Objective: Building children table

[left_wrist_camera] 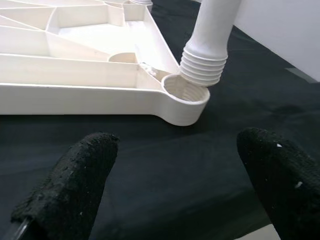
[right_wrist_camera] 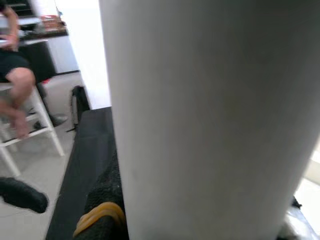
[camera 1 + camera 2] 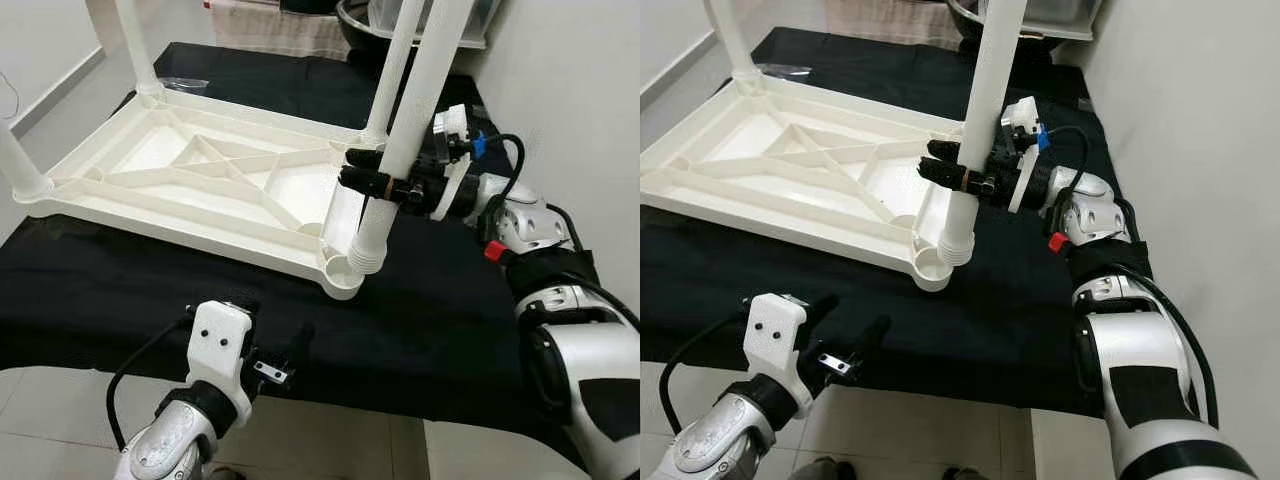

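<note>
Nearest the head camera, the left hand point(image 3: 275, 352) hovers at the front edge of the black cloth point(image 3: 430, 330), its two black fingers point(image 1: 75, 187) spread wide and holding nothing. They point toward the near corner of the white plastic children's tabletop point(image 3: 190, 185), which lies upside down on the cloth-covered table with its ribbed underside facing up.

At that near corner sits an open round socket point(image 1: 186, 92). The right hand point(image 3: 372, 182) is clamped around a loose white table leg point(image 3: 400, 130), holding it tilted. The leg's ribbed, threaded end point(image 1: 202, 72) rests just above the socket's rim, against its far edge, not seated inside.

Three other legs point(image 3: 135, 45) already stand upright in the remaining corners of the tabletop.

In the right wrist view, the held leg looms close, and behind it a seated person's legs point(image 2: 17, 92) show beside a white chair on the floor.
</note>
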You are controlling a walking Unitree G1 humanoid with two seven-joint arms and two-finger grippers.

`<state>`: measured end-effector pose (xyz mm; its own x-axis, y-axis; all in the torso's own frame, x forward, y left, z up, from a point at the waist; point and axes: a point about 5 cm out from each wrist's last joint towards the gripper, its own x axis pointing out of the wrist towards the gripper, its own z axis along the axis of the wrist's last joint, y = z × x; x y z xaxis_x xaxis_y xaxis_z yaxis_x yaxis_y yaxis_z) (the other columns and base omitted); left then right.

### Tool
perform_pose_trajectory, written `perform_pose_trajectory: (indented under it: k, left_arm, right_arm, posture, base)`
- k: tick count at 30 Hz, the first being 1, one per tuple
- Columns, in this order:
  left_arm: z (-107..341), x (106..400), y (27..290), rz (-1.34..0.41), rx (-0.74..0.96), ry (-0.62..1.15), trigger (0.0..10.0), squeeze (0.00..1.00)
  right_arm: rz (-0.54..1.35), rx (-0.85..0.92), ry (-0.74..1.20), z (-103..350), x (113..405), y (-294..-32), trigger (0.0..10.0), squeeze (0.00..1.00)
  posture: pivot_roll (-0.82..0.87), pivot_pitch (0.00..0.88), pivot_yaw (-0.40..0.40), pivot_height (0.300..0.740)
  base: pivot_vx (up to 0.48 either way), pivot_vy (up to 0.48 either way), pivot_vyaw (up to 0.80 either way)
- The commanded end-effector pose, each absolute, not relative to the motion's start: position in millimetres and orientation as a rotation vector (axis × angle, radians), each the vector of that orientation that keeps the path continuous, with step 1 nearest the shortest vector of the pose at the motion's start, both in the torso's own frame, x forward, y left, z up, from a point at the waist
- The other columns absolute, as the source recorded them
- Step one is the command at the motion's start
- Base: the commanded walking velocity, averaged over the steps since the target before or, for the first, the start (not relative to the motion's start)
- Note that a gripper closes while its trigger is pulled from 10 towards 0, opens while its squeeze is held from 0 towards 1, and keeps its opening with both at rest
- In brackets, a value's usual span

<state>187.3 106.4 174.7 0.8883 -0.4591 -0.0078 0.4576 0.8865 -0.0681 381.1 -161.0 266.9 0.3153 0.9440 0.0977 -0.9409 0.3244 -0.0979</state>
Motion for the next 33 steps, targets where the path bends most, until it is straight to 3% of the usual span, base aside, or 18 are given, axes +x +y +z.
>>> perform_pose_trajectory:
  k: [1,33]
  left_arm:
    - [173.3,184.0,104.9,-0.485,-0.073,0.043,10.0,0.0]
    - [173.4,180.8,107.0,-0.48,-0.046,0.075,10.0,0.0]
  right_arm:
    - [1.261,-0.032,-0.11,260.6,380.7,-160.7,10.0,0.0]
    - [1.459,-0.096,-0.121,245.1,373.0,-131.6,10.0,0.0]
  posture:
    - [0.19,0.209,-0.094,0.74]
    - [0.18,0.226,-0.103,0.74]
  base:
    - [0.0,0.0,0.0]
    - [0.0,0.0,0.0]
